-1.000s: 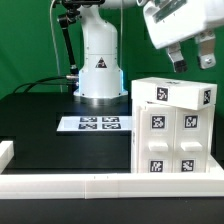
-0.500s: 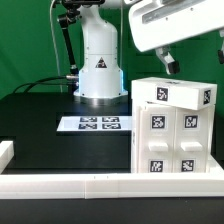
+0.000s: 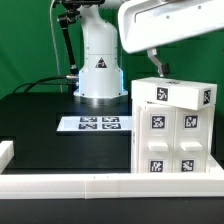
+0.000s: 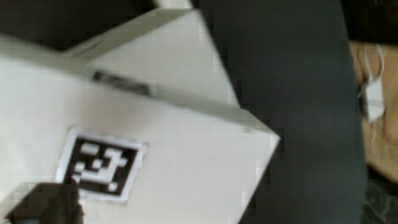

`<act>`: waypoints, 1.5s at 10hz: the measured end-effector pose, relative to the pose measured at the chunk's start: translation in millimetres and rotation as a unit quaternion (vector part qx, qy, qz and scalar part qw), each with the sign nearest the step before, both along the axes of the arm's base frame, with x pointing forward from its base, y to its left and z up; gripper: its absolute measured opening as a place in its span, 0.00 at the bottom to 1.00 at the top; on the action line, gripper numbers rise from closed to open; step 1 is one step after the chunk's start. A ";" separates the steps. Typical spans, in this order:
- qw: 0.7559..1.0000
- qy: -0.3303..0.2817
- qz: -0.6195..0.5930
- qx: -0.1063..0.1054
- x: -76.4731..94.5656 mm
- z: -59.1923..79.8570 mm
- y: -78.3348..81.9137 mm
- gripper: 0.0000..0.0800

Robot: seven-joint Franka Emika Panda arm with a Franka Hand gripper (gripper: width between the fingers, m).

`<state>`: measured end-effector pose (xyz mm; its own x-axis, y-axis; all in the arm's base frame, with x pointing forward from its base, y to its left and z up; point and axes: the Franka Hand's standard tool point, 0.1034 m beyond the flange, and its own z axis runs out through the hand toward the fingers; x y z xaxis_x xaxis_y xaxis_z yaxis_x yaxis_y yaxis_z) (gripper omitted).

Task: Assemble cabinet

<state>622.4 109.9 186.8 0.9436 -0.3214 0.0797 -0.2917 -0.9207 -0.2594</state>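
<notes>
Cabinet, a large white boxy plastic body with black-and-white square tags on its faces, stands on the black worktop at the exterior view's right, against the white rail. Above its top we see our tool, jaws spread wide and grasping nothing. Beside the cabinet lies the flat white marker board.

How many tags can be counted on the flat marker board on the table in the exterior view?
4, in a two-by-two block on the marker board, which lies on the black table in front of the robot base; none appears hidden.
</notes>
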 end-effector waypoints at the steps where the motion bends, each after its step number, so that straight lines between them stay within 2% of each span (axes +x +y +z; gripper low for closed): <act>1: 0.998 -0.015 0.051 -0.014 0.6 0.0 0.3 1.00; 4: 0.970 -0.055 0.230 -0.056 2.1 0.0 -3.6 1.00; 6: 0.940 -0.074 0.324 -0.073 1.7 -2.0 -7.2 1.00; 9: 0.907 -0.086 0.403 -0.086 -1.7 -7.5 -15.5 1.00; 15: 0.908 -0.078 0.403 -0.086 -9.3 -24.4 -24.6 1.00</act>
